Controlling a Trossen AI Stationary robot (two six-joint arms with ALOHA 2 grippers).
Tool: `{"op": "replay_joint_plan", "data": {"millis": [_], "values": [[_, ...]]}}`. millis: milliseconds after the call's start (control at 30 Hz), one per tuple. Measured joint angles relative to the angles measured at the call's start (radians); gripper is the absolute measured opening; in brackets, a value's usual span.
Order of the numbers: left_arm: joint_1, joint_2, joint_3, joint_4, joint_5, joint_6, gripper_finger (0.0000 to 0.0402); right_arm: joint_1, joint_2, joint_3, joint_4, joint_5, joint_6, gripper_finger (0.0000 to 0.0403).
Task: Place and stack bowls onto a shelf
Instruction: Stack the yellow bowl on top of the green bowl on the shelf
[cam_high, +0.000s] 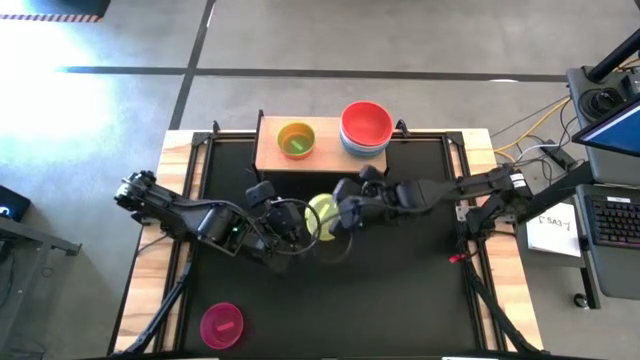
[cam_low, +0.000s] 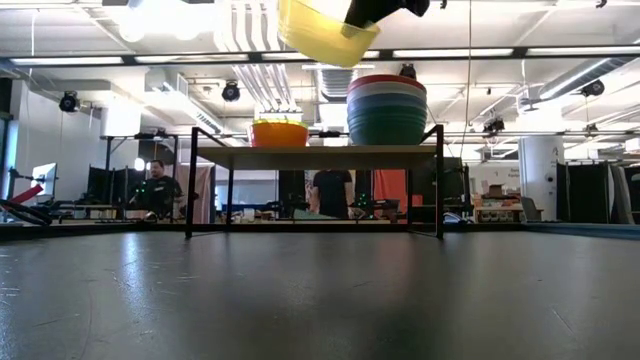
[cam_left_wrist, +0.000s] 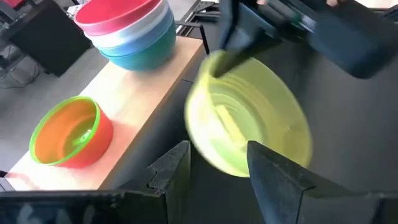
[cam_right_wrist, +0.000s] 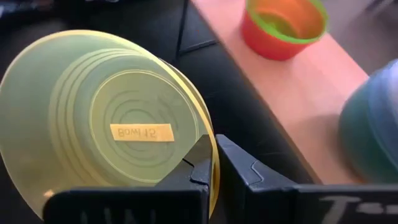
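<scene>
On the shelf at the far edge of the bench: one stack of four larger bowls, red on top, then white, blue-grey, teal as the low view shows them; beside it, apart, one orange-red bowl with a green bowl nested inside. That makes six on the shelf

One magenta bowl sits alone at the near left corner of the black mat, well apart from everything else

One yellow-green bowl is in the air over the mat, near the shelf's front edge, tilted steeply on its side. Eight bowls counted in all

Right hand: fingers pressed together, pinching the rim of the yellow-green bowl, its underside facing the wrist; arm reaches in from the right, stretched toward the middle

Left hand: fingers spread partway, holding nothing, just beside the raised bowl, pointing at its open side; arm held high across the left half of the mat
</scene>
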Motion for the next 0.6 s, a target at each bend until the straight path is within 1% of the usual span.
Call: {"op": "replay_joint_plan", "data": {"millis": [67, 200, 267, 600], "values": [[0.003, 0.008, 0.000, 0.001, -0.027, -0.004, 0.0142, -0.020, 0.000, 0.012, 0.001, -0.001, 0.020, 0.0008], [0.008, 0.010, 0.000, 0.001, -0.142, -0.007, 0.0142, -0.026, 0.000, 0.022, 0.006, -0.002, 0.022, 0.0008], [0.015, 0.010, 0.000, 0.001, -0.165, -0.006, 0.0142, -0.025, 0.000, 0.022, 0.011, -0.005, 0.024, 0.0008], [0.086, 0.020, 0.000, 0.013, -0.108, 0.003, 0.0142, -0.027, 0.000, 0.022, 0.018, -0.019, 0.046, 0.0008]]}}
